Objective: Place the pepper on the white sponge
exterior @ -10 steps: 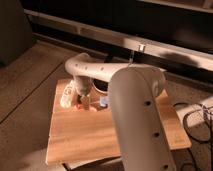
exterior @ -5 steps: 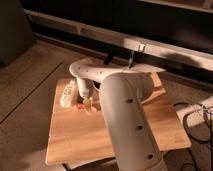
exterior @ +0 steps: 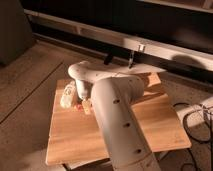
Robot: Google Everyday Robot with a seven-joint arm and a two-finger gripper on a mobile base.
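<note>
End effector (exterior: 86,104) low beside pepper (exterior: 78,106) (axis unclear)

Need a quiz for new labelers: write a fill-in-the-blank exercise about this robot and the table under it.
1. The gripper hangs low over a table made of ____.
2. The cream-white bottle-like object lies on the picture's ____ side of the gripper.
3. The arm that fills the foreground is ____ in colour.
Missing words: wood; left; white.
</note>
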